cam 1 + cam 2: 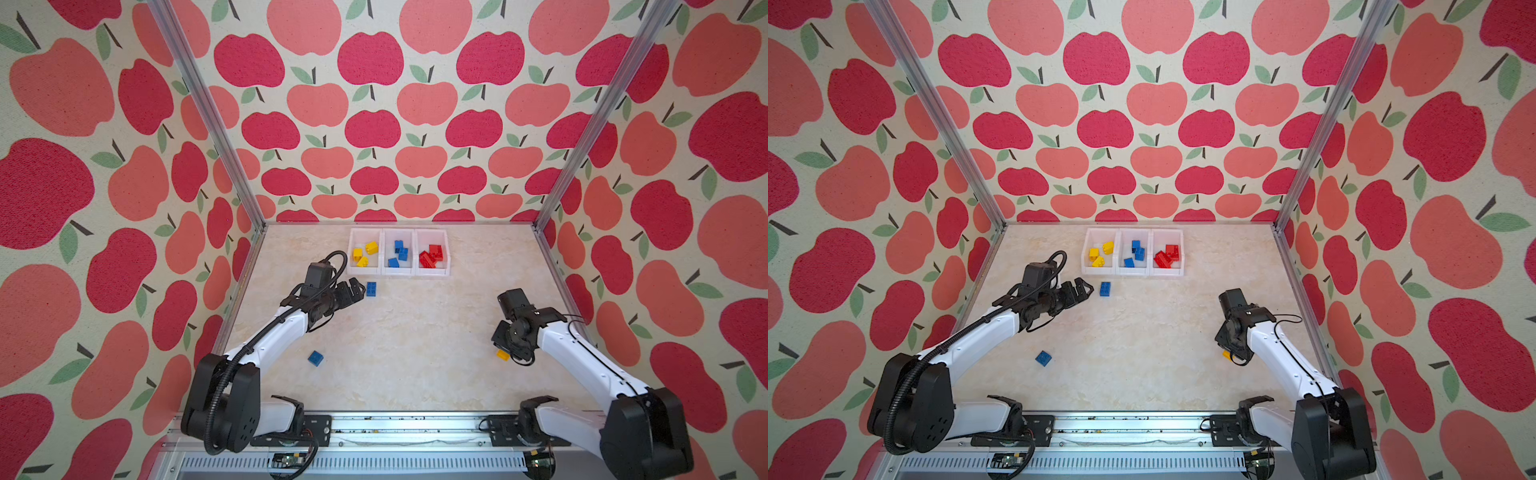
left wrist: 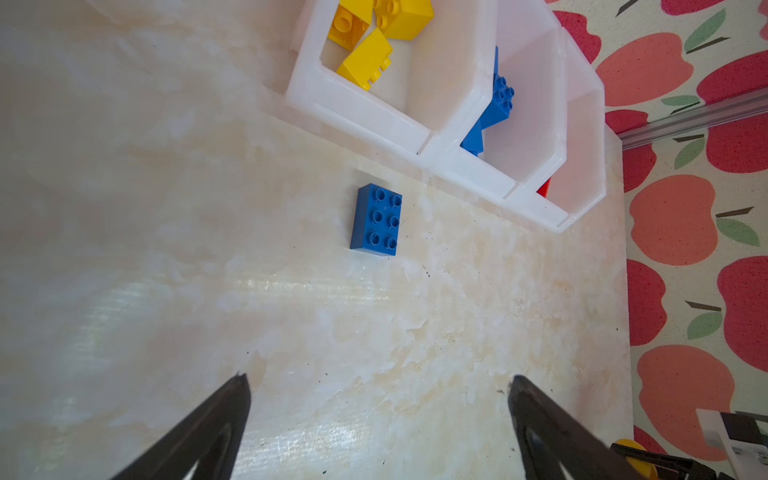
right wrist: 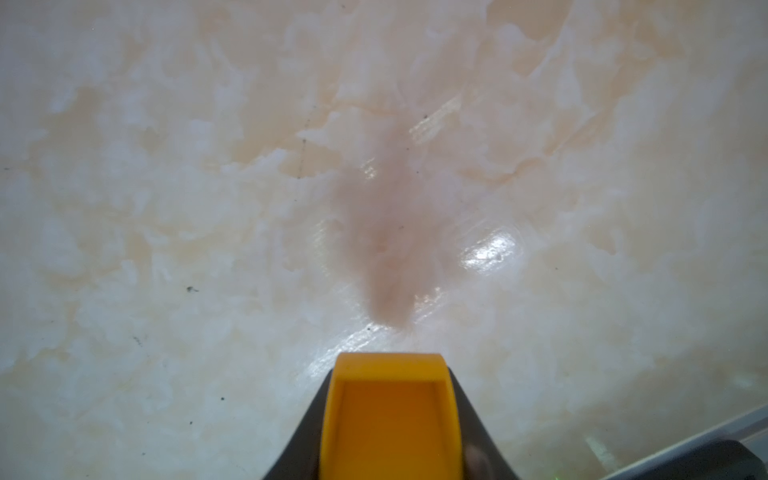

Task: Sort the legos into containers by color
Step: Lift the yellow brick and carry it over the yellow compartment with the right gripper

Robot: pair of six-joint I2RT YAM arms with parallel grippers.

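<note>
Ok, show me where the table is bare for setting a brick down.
Bare: the middle of the table, between the oblong blue brick, the square blue brick and the right gripper. Crowded: inside the containers.

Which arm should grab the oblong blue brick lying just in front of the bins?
Left. The left gripper is open right beside the blue brick; the right gripper is far off and shut on a yellow brick.

Blurred yellow brick (image 3: 390,415), partly off-frame

White containers (image 1: 398,271) hold sorted legos (image 1: 432,254); two blue legos (image 1: 371,289) lie loose; yellow lego (image 3: 390,415) is gripped.
</note>
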